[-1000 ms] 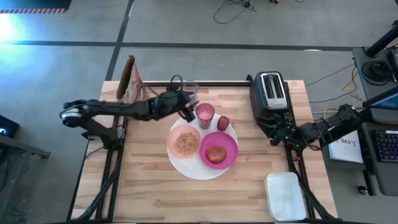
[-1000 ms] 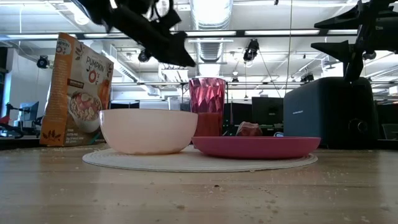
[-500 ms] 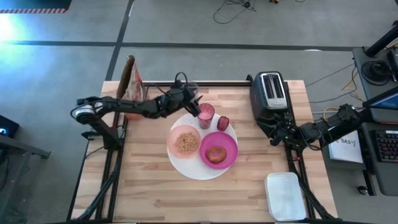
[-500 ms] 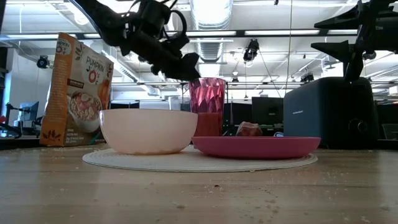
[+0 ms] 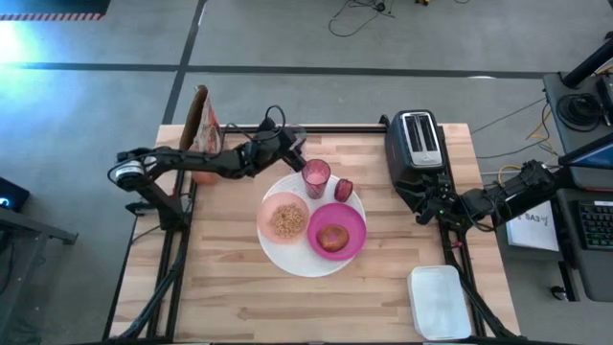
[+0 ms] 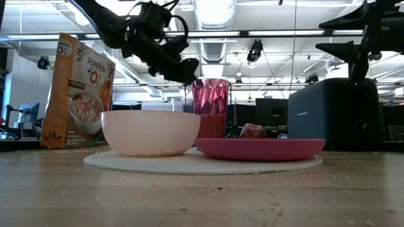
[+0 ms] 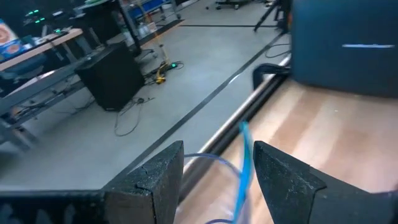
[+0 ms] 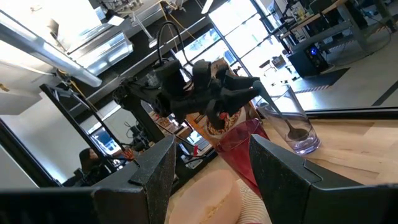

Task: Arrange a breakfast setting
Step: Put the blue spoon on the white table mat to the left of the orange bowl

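Left gripper (image 5: 290, 151) sits over the clear tumbler (image 8: 292, 129) at the back edge of the table, just behind the pink translucent cup (image 5: 316, 175); jaws are apart, straddling the teal-handled spoon (image 7: 244, 163) that stands up out of the tumbler, not yet closed on it. Spoon's bowl end rests at the tumbler bottom, seen from the right wrist view. Handling guess: spoon is light, stiff, thin plastic handle, likely a bit slick; pinch mid-handle above the rim and lift straight up, otherwise the tumbler, light and tippy, probably drags or topples into the cup. Can't tell from the left wrist view whether a finger touches the handle already. Rest of the setting is in place: large white round placemat (image 5: 283, 254) centre table carrying pale pink bowl (image 5: 283, 219) with cereal, smaller magenta plate (image 5: 352, 228) with brown bun (image 5: 332, 238), small red food (image 5: 344, 189) beside the cup. Right gripper (image 5: 422, 205) parked by the black toaster (image 5: 416, 144), jaws open, holding nothing.
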